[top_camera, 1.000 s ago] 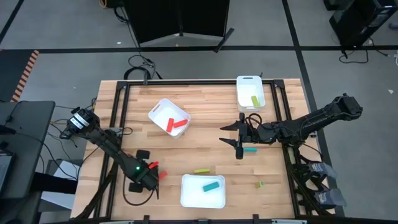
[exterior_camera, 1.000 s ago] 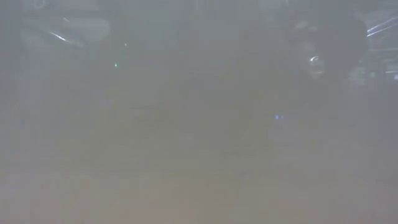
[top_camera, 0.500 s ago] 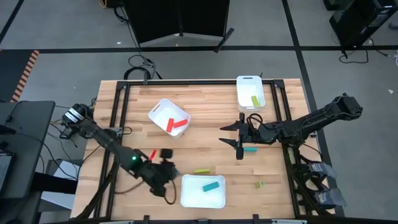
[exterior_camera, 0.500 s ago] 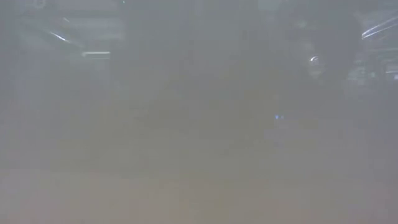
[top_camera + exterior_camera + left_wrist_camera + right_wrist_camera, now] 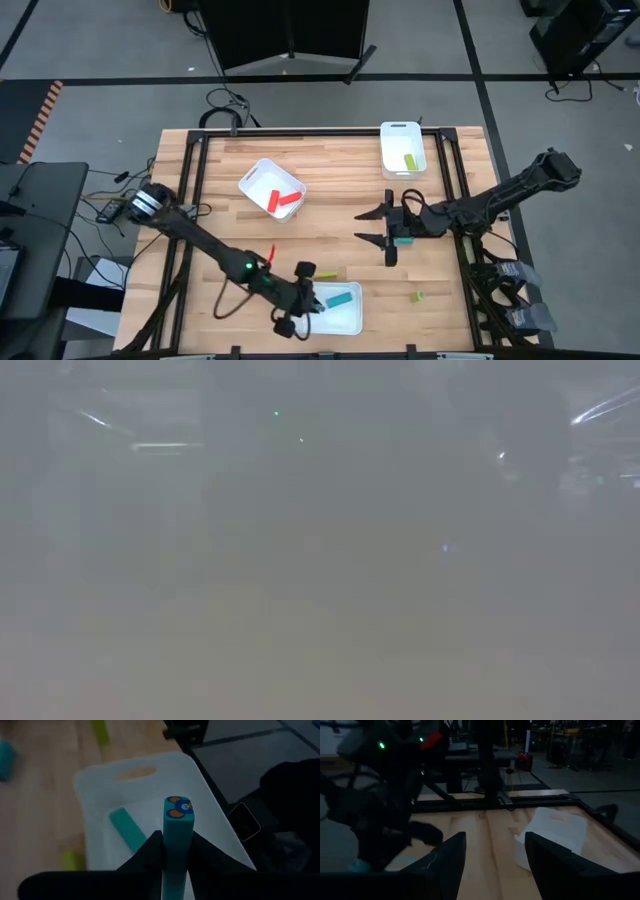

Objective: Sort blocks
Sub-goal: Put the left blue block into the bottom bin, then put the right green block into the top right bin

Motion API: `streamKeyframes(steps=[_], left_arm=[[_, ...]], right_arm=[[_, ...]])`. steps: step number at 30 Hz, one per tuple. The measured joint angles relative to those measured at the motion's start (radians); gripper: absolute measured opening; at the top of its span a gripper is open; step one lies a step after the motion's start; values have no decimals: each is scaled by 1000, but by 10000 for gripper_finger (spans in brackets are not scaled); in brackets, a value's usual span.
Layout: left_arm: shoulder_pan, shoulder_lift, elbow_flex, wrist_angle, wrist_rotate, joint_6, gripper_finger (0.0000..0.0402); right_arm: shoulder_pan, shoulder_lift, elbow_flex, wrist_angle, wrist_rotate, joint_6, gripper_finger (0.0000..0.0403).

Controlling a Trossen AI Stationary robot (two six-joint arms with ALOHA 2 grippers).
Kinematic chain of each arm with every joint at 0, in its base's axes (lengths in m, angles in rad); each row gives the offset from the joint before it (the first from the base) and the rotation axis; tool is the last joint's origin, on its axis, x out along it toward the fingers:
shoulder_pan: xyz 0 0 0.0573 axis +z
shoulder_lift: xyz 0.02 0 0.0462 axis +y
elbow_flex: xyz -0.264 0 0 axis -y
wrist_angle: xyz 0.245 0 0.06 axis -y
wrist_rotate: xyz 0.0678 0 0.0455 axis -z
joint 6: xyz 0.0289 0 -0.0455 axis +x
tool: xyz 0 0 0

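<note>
Left gripper: it has swung from the table's left edge to the left rim of the near tray within the last second. You see its fingers clamped on a teal block, held upright over that tray, one end showing a blue-and-orange mark. The block is not yet released.

Near tray: one teal block already lies inside, flat, just beyond the gripper. The held piece matches it, so you can judge this as the drop step for a teal block, with release the only thing left.

Right gripper: fingers wide apart, nothing between them. It sits mid-table on the right and has shifted only slightly. A teal block lies just behind its fingers, beside the wrist; judged the next teal to collect.

Loose blocks: a yellow-green one lies just beyond the near tray; a small yellow-green one lies well apart toward the right.

Far tray: holds one yellow-green block.

Tilted tray: holds two red-orange blocks.

Table: otherwise bare wood.

Low view: fogged throughout; nothing usable.

Progress, judged: four blocks sorted, one in hand, three still loose.
</note>
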Motion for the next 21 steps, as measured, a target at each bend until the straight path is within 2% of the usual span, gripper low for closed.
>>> streamKeyframes(steps=[2,7,11,15,21], left_arm=[[2,37,26,-2,27,-7,93],[2,55,74,-39,44,4,204],[2,-1,78,-52,-25,59,260],[-4,-114,53,-74,-107,79,272],[-34,-296,-61,-132,-261,46,255]], right_arm=[[20,0,0,-1,-2,9,215],[108,0,4,-56,-41,1,220],[186,0,75,-273,-12,102,234],[286,2,179,-567,24,268,253],[432,63,301,-936,75,550,266]])
